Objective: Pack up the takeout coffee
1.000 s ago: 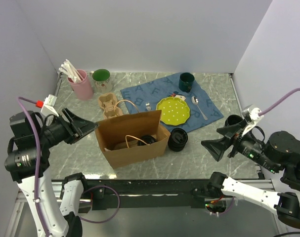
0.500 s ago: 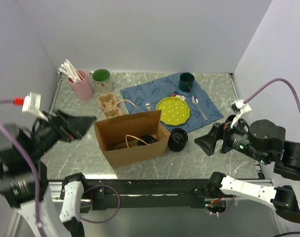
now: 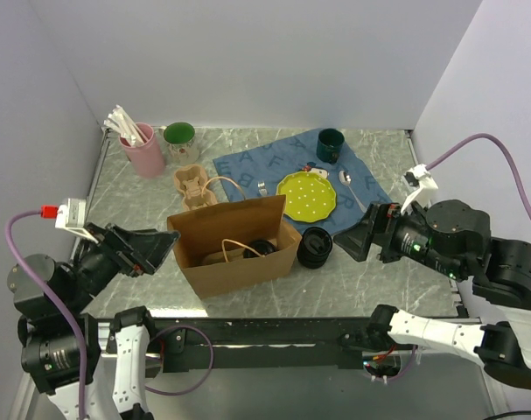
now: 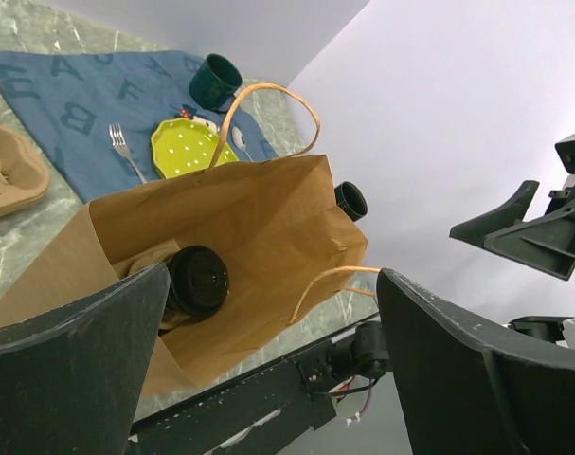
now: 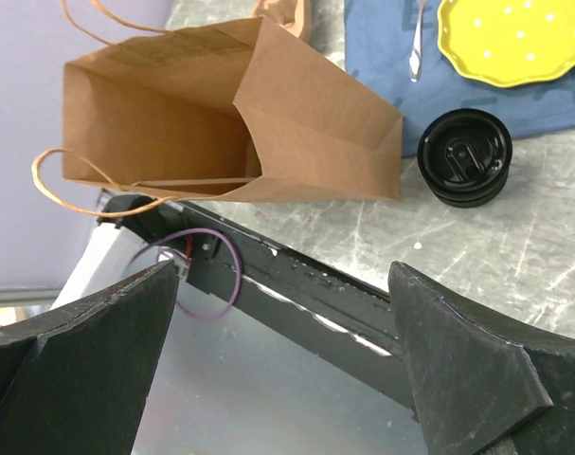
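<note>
The right gripper (image 3: 351, 245) has neared the outside cup (image 3: 315, 247); the left gripper (image 3: 153, 250) remains beside the bag (image 3: 234, 267).
Both gape wide, empty: straddle the ribbed sides squarely before closing.

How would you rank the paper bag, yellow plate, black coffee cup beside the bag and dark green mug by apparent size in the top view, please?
paper bag
yellow plate
black coffee cup
dark green mug.

Robot lab cell: bare pale walls (image 3: 265, 61) boxing marble-look tabletop (image 3: 208, 144), black frame rail (image 3: 274, 331).
</note>
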`<state>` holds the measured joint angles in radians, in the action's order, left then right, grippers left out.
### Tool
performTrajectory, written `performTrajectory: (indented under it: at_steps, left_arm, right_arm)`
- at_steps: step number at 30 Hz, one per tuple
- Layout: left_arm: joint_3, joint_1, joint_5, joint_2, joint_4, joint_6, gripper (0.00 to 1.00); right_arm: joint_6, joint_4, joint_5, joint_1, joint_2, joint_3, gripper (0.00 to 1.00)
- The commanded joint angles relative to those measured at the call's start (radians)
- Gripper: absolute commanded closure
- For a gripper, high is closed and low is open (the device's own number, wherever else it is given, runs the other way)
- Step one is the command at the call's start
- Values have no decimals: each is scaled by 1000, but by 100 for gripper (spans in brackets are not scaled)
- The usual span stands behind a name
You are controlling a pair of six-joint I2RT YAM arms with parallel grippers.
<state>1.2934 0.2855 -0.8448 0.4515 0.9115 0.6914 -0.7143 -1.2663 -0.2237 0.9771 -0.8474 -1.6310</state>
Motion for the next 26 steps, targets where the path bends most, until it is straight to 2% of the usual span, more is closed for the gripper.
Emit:
performTrajectory:
  at_steps: [1, 11, 26]
  left_arm:
    - [17, -3, 32, -28, 7, -23, 3]
    - [95, -3, 53, -5, 41, -36, 3]
    - [112, -3, 55, -4, 56, -33, 3]
  right_arm:
    - [-22, 61, -8, -3, 18, 5, 0]
    - [-16, 110, 3, -3, 21, 33, 0]
    - [10, 151, 6, -3, 36, 51, 0]
